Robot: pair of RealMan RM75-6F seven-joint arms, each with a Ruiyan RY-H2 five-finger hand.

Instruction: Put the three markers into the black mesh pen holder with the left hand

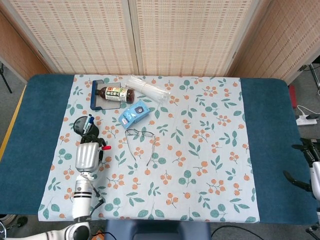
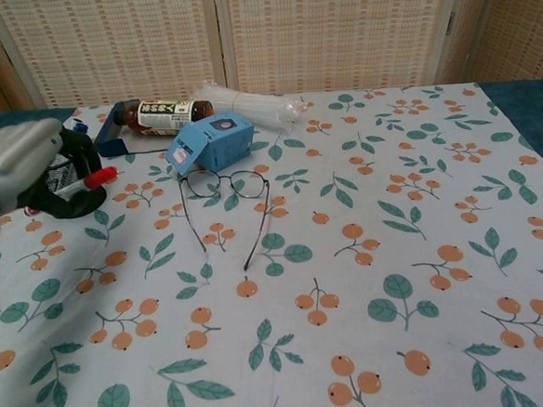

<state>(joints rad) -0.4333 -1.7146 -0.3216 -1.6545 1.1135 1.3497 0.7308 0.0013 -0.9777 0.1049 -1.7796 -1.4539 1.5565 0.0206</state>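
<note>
I am getting bright, even, diffuse light in both views, with only soft, short shadows showing under things on the tablecloth (image 1: 200, 150). No glare is washing anything out. The head view is staying sharp to its edges. In the chest view the left hand (image 2: 27, 169) is looming large and slightly soft, close to the lens.
</note>
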